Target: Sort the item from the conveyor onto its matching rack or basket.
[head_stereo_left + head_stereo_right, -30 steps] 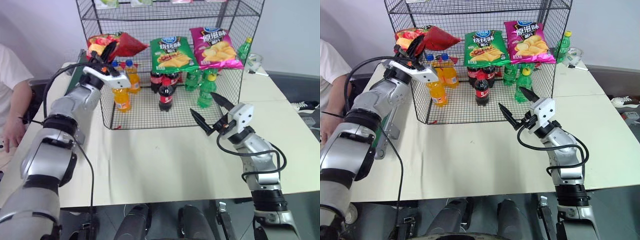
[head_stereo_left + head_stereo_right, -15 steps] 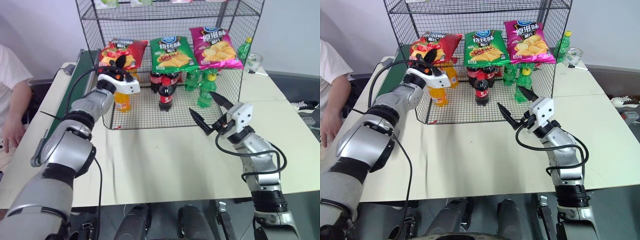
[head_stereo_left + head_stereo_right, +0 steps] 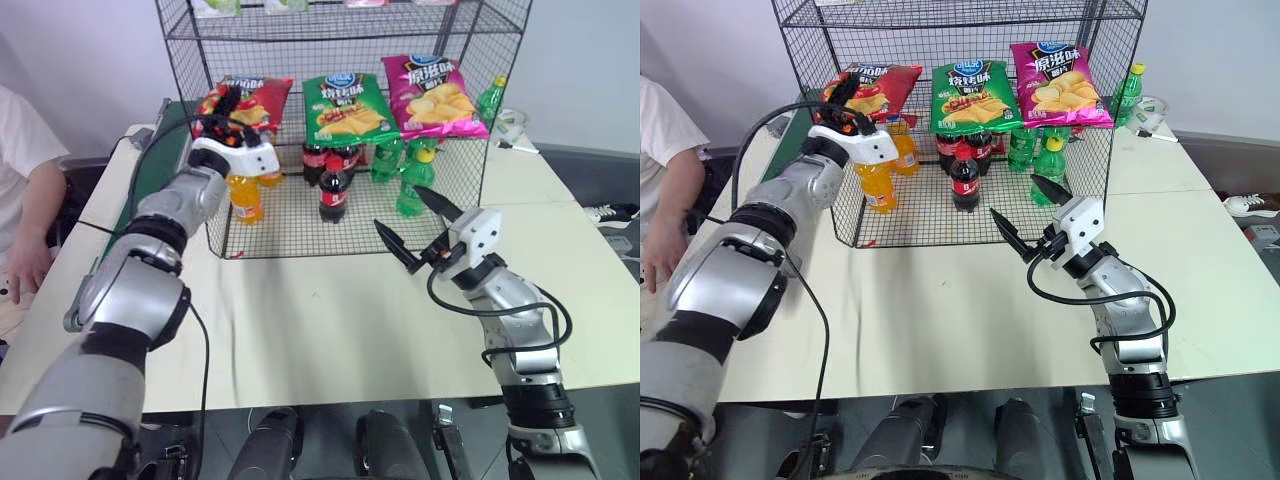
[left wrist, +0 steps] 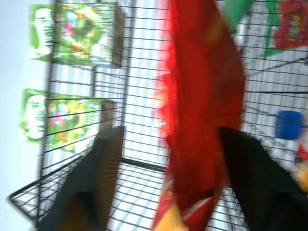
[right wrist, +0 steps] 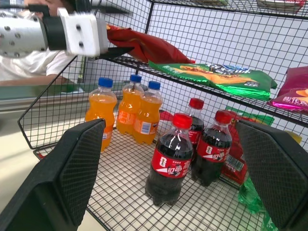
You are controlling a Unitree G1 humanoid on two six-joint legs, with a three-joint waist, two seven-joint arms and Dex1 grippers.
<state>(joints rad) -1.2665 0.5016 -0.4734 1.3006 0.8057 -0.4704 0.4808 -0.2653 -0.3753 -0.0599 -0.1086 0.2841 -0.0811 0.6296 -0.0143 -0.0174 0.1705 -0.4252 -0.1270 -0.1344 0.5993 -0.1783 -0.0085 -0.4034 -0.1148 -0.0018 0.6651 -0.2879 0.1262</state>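
Red bag [image 3: 245, 98]: lying on rack [image 3: 480, 90] shelf, near edge partly hidden by left gripper [image 3: 228, 100].
Left fingers: standing spread around bag.
Right gripper [image 3: 412, 225]: gaping at 5 o'clock.

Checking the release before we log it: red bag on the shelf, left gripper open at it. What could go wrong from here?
1. The left gripper has its open fingers on either side of the red bag; pulling back could snag it and drag it off the rack.
2. The bag lies on a forward-sloping shelf next to the green bag, so it might slide toward the edge.
3. The orange bottles stand just under the wrist; dropping while backing out could knock them.
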